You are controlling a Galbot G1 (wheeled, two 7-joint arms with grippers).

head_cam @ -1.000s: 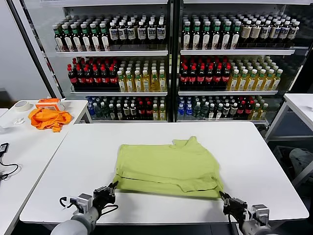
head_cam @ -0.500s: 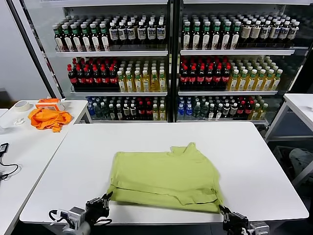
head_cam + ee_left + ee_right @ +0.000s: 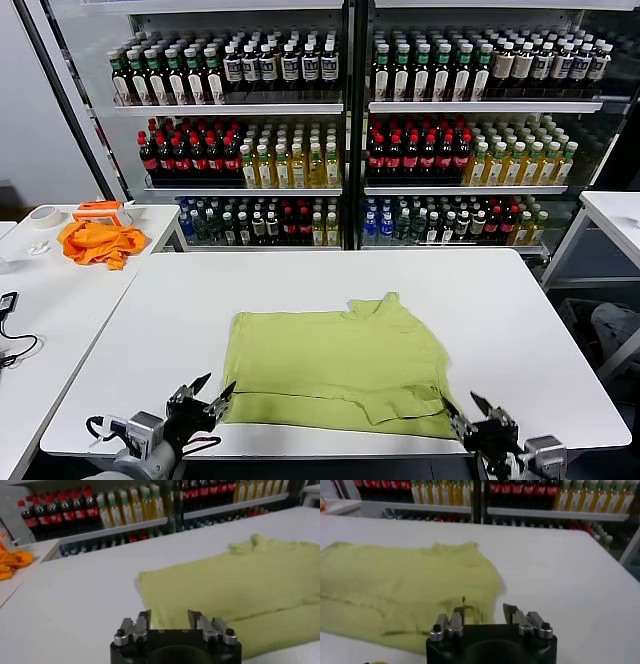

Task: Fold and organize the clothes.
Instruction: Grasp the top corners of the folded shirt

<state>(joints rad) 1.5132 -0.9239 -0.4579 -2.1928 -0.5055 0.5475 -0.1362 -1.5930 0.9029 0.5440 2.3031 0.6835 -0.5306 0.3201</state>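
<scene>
The lime yellow-green T-shirt (image 3: 340, 365) lies folded on the white table (image 3: 500, 300), plain side up, near the front edge. It also shows in the left wrist view (image 3: 240, 587) and the right wrist view (image 3: 405, 585). My left gripper (image 3: 208, 396) is open and empty just off the shirt's front left corner. My right gripper (image 3: 466, 408) is open and empty just off the shirt's front right corner. Both sit low at the table's front edge.
A bright orange cloth (image 3: 97, 242) and a tape roll (image 3: 44, 216) lie on a side table at the far left. Shelves of bottles (image 3: 340, 130) stand behind the table. Another white table (image 3: 615, 215) stands at the right.
Both grippers have let go of the shirt's front corners, opened, and risen a little. The shirt has been pulled a little nearer the front edge and lies flat.
</scene>
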